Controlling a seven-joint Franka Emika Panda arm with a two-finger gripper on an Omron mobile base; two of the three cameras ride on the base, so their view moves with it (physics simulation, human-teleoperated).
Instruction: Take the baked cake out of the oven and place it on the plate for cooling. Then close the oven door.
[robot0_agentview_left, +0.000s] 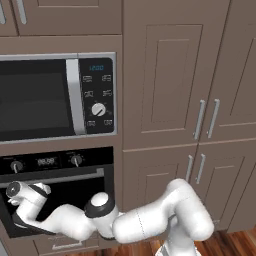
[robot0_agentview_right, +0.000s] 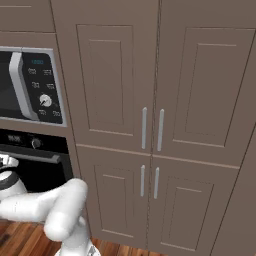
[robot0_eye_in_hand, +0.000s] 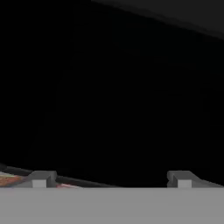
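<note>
The black oven (robot0_agentview_left: 55, 162) sits under the microwave, with two small knobs and a display on its top strip. The oven door (robot0_agentview_left: 75, 192) stands shut, its silver bar handle (robot0_agentview_left: 65, 176) just below the strip. My arm reaches low and left, and the hand (robot0_agentview_left: 20, 196) is up against the left part of the door glass. In the hand view my gripper (robot0_eye_in_hand: 111, 179) is open; its fingertips (robot0_eye_in_hand: 41, 178) stand wide apart, close to dark glass, with nothing between them. From the right the oven (robot0_agentview_right: 30, 143) shows at the left edge. The cake and the plate are out of view.
A silver-trimmed microwave (robot0_agentview_left: 55, 95) with keypad and white dial is built in above the oven. Tall brown cabinet doors (robot0_agentview_left: 170, 75) with vertical bar handles stand to the right. The wooden floor (robot0_agentview_left: 227, 244) shows at the bottom right.
</note>
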